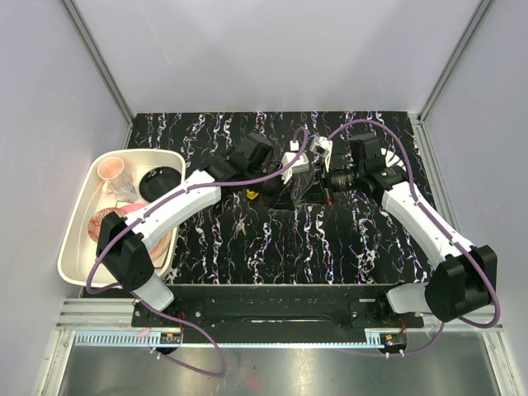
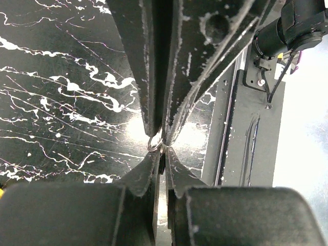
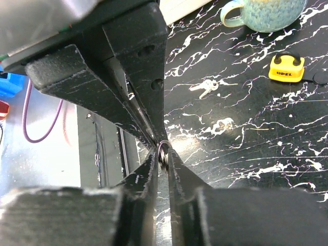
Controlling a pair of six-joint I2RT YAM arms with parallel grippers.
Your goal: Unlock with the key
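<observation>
Left gripper (image 2: 161, 160): clenched, fingertips pinching a small silver metal ring (image 2: 155, 143) above the black white-veined marble-pattern table (image 1: 272, 239), mid-table.

Right gripper (image 3: 163, 158): meets it tip to tip, its fingers closed on the same ring. Whether a key blade hangs from the ring, and along which axis, cannot be told.

A small silver bunch of keys (image 3: 205, 87) lies flat, its long axis across the right wrist view, near a yellow padlock (image 3: 286, 68). The padlock also lies flat, with its black shackle pointing away from that camera.
</observation>
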